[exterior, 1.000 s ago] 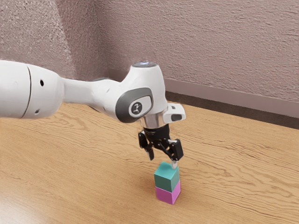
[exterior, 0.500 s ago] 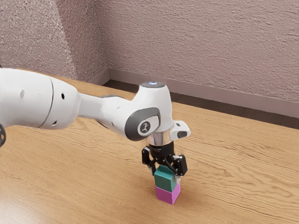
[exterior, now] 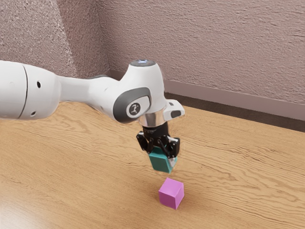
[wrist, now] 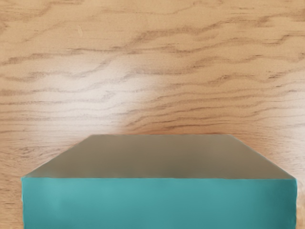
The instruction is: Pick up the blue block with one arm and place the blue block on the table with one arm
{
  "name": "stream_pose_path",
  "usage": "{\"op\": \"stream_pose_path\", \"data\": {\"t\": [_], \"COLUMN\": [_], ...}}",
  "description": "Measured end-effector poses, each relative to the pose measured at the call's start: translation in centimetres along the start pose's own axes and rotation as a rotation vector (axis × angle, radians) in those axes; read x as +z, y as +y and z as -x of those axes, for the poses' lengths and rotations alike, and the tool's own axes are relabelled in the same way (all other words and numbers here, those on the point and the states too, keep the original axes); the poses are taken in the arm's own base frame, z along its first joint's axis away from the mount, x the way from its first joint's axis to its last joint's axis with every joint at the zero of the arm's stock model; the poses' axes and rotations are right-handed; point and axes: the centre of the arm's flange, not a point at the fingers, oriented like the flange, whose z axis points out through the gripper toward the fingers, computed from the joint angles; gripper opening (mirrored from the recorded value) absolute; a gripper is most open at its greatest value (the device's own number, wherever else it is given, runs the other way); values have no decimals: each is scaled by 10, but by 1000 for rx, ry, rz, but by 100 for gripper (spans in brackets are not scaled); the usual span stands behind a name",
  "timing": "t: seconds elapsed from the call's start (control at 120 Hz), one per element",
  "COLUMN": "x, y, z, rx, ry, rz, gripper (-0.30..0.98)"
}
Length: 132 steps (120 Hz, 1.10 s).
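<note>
In the exterior view my black gripper (exterior: 161, 157) is shut on the blue block (exterior: 161, 161), a teal cube tilted slightly between its fingers. The cube hangs in the air, above and a little toward the exterior view's left of the pink block. The wood table (exterior: 105, 176) lies below it. At the lower edge of the wrist view the blue block (wrist: 159, 202) looms large and close, its teal face and a greyish-brown face showing, with wood grain (wrist: 152, 62) beyond.
A pink-purple block (exterior: 170, 193) rests on the table beneath the held cube, apart from it. Behind the table's far edge runs a textured wall (exterior: 214, 47) with a pale baseboard (exterior: 228, 104).
The gripper came down over the blue block, took hold of it and rose, lifting it off the pink block and toward the exterior view's left. The pink block stayed put.
</note>
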Motion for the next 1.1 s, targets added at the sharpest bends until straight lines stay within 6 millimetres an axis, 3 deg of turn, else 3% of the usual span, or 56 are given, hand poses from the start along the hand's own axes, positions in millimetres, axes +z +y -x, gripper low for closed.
{"op": "stream_pose_path", "data": {"t": [0.083, 0.15, 0.208, 0.317, 0.375, 0.583, 0.633, 0.667, 0.8, 0.842, 0.892, 1.1], "x": [-3, 13, 33, 64, 74, 76, 57, 31, -133, -167, -183, -215], "y": [-58, -104, -125, -135, -136, -135, -133, -131, -124, -124, -125, -134], "z": [-24, -43, -55, -62, -62, -61, -61, -59, -28, -23, -18, -11], "rx": [-86, -149, -168, -161, -153, -116, -105, -95, -17, 17, 50, 140], "ry": [-5, -33, -61, -108, -126, -135, -109, -79, 91, 126, 130, 116], "rz": [-28, -56, -79, -100, -103, -89, -73, -55, 3, -8, -24, -66], "gripper": [30, 31, 32, 32, 40, 57, 59, 61, 64, 65, 66, 68]}}
